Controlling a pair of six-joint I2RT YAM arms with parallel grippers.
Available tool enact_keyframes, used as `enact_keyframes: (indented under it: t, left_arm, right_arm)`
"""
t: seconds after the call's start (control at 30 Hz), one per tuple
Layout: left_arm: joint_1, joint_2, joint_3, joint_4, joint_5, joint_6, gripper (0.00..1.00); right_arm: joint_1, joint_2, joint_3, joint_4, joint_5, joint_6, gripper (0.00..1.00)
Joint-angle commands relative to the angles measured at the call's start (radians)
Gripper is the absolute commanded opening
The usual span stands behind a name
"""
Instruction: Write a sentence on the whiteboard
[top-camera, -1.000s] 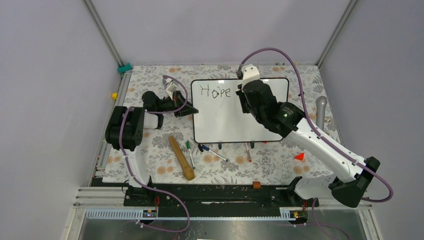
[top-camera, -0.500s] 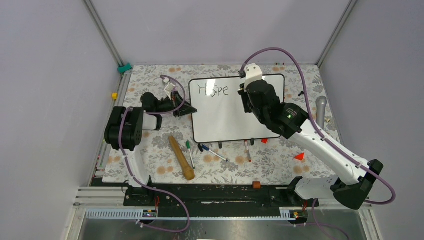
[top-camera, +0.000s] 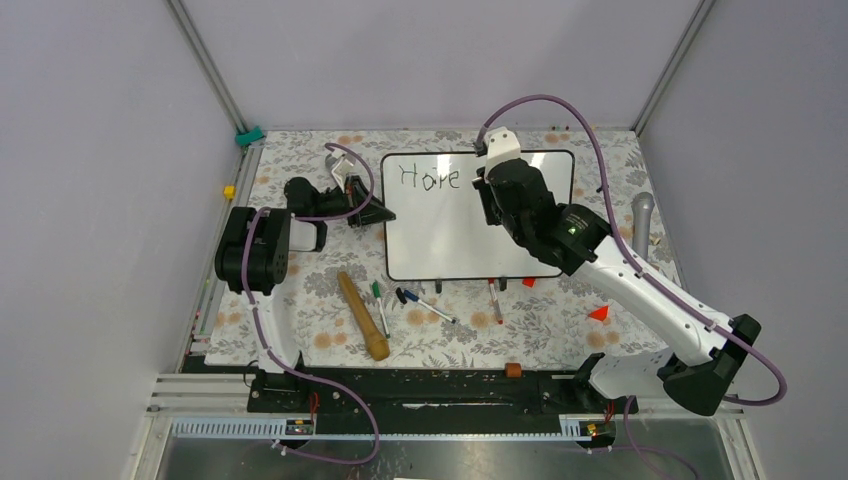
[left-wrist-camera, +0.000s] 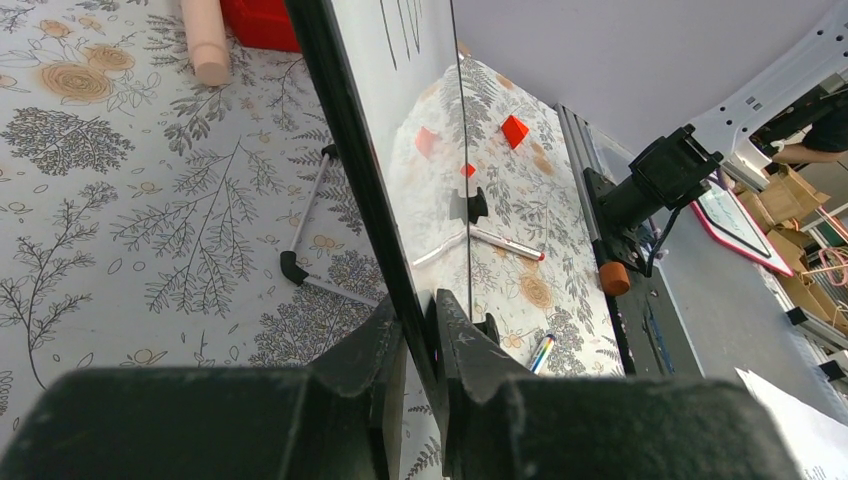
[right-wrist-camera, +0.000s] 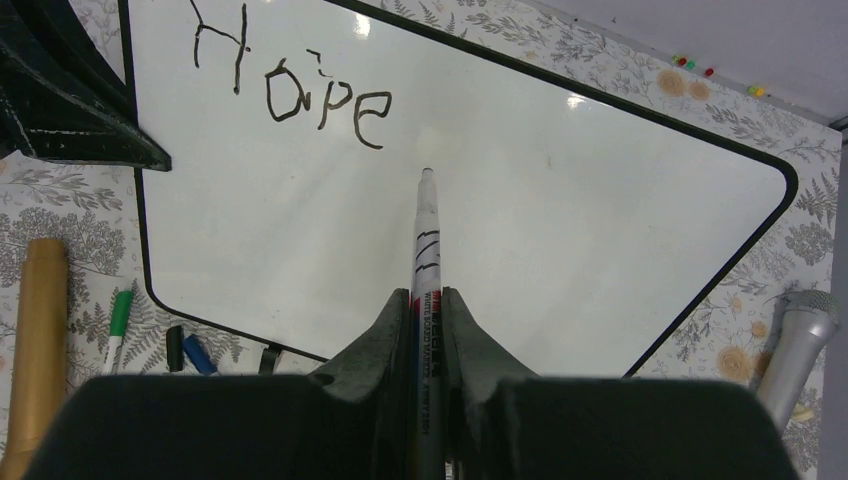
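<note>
The whiteboard (top-camera: 450, 235) is held up in the middle of the flowered table, with the word "Hope" (top-camera: 430, 178) written at its top left. My left gripper (top-camera: 383, 213) is shut on the board's black left edge; in the left wrist view its jaws (left-wrist-camera: 420, 310) pinch the frame (left-wrist-camera: 350, 150). My right gripper (top-camera: 488, 195) hovers over the board's upper middle, shut on a white marker (right-wrist-camera: 425, 230). In the right wrist view (right-wrist-camera: 427, 300) the marker tip points just right of and below "Hope" (right-wrist-camera: 290, 90). I cannot tell whether the tip touches the board (right-wrist-camera: 600, 220).
A wooden rod (top-camera: 362, 315) and several loose markers (top-camera: 425, 303) lie in front of the board. A red wedge (top-camera: 598, 313) and a grey microphone (top-camera: 642, 215) lie to the right. A small orange piece (top-camera: 513, 370) sits on the front rail.
The board swung left and tilted half a second ago, then settled back roughly square. My left gripper moved a little toward the back with it. The writing is unchanged.
</note>
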Motion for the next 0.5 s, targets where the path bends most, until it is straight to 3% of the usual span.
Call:
enact_keyframes:
  t: [0.0,0.47]
  left_arm:
    - [0.011,-0.063,-0.023,0.127,-0.013,0.118,0.00]
    - [-0.019,-0.129,-0.102,0.125,0.008,0.230,0.00]
  right_arm:
    - [-0.010,0.007,0.023,0.038,0.017,-0.008,0.00]
    - [-0.011,0.009,0.011,0.041,-0.008,0.006,0.00]
